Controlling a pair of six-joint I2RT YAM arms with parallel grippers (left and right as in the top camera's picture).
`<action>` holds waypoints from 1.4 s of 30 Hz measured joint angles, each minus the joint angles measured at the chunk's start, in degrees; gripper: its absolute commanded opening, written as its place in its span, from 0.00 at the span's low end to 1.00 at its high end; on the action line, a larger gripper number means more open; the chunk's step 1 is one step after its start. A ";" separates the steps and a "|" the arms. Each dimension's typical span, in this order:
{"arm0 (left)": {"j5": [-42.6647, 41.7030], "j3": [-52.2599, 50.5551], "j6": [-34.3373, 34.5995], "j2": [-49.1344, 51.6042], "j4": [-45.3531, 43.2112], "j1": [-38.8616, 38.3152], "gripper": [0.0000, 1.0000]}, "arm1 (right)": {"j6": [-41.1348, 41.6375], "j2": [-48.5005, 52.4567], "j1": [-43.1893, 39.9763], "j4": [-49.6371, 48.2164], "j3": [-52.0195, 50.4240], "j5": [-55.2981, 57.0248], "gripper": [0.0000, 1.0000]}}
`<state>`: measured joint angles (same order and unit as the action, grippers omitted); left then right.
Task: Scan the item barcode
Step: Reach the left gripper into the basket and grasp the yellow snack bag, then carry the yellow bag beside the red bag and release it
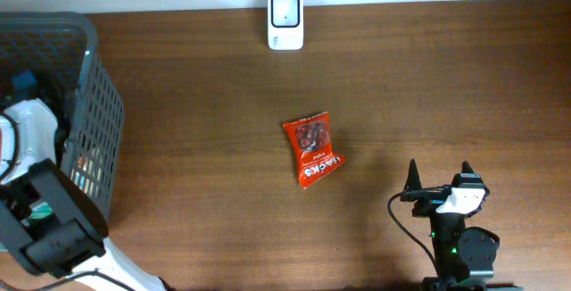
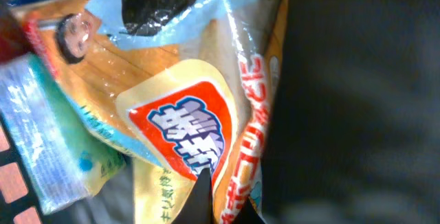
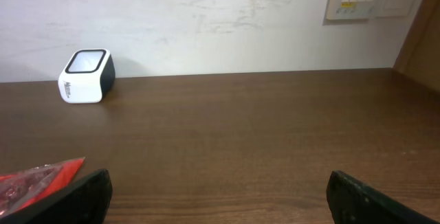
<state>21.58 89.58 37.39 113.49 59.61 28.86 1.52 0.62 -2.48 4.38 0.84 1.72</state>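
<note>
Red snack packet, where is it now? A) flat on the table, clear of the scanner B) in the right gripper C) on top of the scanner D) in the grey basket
A: the red snack packet lies on the table between the white scanner and the open right gripper, touching neither.

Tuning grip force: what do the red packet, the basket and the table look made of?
The red packet looks like thin glossy plastic film: crinkled, with crimped ends. The basket looks like dark grey matt moulded plastic, its wall a lattice. The table is brown with grain lines and a satin sheen: wood or wood-look laminate, cannot tell which.
</note>
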 measured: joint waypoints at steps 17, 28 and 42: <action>-20.50 19.41 0.20 -40.59 2.27 -0.44 0.00 | -0.04 0.00 0.00 0.00 0.00 -0.02 0.98; -33.88 19.39 -4.72 -40.37 3.08 -29.35 0.00 | -0.02 0.00 0.00 0.00 0.00 0.00 0.98; -17.88 19.02 -12.39 -7.17 20.61 -54.97 0.00 | -0.02 0.00 0.00 0.00 0.00 -0.02 0.99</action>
<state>3.70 108.60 24.99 106.32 80.23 -26.11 1.50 0.62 -2.48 4.38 0.84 1.69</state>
